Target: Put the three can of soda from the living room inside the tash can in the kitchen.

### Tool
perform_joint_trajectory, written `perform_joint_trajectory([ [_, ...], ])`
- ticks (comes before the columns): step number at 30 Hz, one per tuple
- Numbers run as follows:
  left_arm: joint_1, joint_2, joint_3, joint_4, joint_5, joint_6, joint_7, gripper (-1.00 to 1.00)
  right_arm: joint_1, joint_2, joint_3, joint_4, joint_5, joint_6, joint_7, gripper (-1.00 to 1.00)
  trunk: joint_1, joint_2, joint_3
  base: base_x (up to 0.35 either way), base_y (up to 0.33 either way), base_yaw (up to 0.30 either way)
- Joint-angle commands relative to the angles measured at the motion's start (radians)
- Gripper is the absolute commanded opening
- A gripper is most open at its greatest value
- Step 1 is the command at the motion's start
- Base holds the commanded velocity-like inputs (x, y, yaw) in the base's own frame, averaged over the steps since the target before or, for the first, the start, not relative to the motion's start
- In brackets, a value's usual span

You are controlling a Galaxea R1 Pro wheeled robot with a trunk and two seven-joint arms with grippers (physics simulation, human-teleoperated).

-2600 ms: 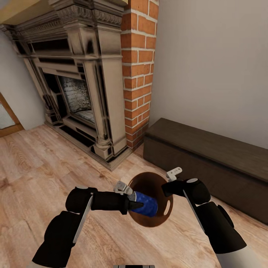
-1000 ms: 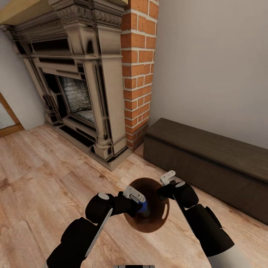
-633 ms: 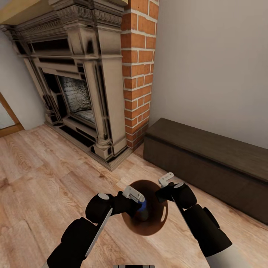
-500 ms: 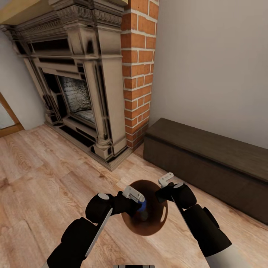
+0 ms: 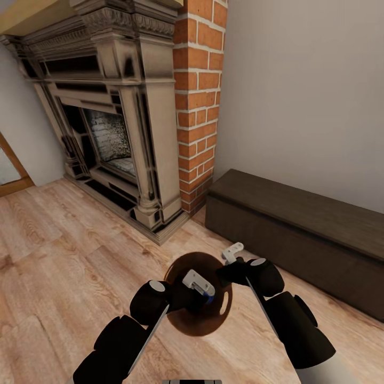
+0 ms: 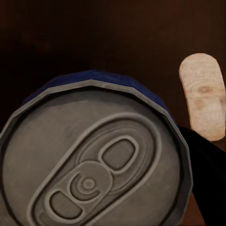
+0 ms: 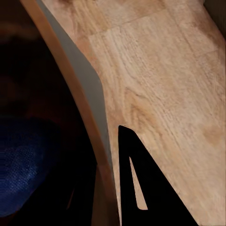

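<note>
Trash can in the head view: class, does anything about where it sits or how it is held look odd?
Yes. The trash can is in a room with a fireplace, not a kitchen. The right gripper is at its rim, while the left gripper reaches inside, where a blue can sits.

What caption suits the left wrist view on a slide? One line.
Grey pull-tab top of the blue soda can inside the trash can's dark brown interior.
</note>
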Motion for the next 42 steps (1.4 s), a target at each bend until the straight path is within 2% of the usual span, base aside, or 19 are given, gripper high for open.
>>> perform_joint_trajectory([
  [1,0.0,0.0,0.0,0.0,0.004,0.001,0.0,-1.0,-0.001,0.0,0.0,-0.003,0.0,0.0,-0.006,-1.0,0.0,0.0,0.0,0.0,0.0,0.0],
  [7,0.0,0.0,-0.001,0.0,0.004,0.001,0.0,-1.0,-0.001,0.002,0.002,-0.002,-0.001,0.0,-0.024,-1.0,0.0,0.0,0.0,0.0,0.0,0.0],
  [16,0.0,0.0,-0.001,0.002,0.003,0.001,0.0,-1.0,-0.001,0.024,0.003,-0.004,0.0,0.0,-0.027,-1.0,0.0,0.0,0.0,0.0,0.0,0.0],
  [23,0.0,0.0,-0.001,0.014,0.003,0.001,-0.001,-1.0,-0.001,0.03,0.012,-0.006,0.0,0.0,-0.027,-1.0,0.0,0.0,0.0,0.0,0.0,0.0],
  [24,0.0,0.0,-0.001,0.017,0.003,0.001,-0.001,1.0,-0.001,0.031,0.017,-0.006,0.0,0.0,-0.027,-1.0,0.0,0.0,0.0,0.0,0.0,0.0],
  [32,0.0,0.0,-0.001,0.027,0.003,0.0,-0.001,1.0,-0.001,0.031,0.027,-0.005,0.002,0.0,-0.027,-1.0,0.0,0.0,0.0,0.0,0.0,0.0],
  [42,0.002,0.011,0.005,0.013,0.009,0.002,-0.011,1.0,-0.001,0.03,0.02,0.001,-0.001,0.0,-0.027,-1.0,0.0,0.0,0.0,0.0,0.0,0.0],
])
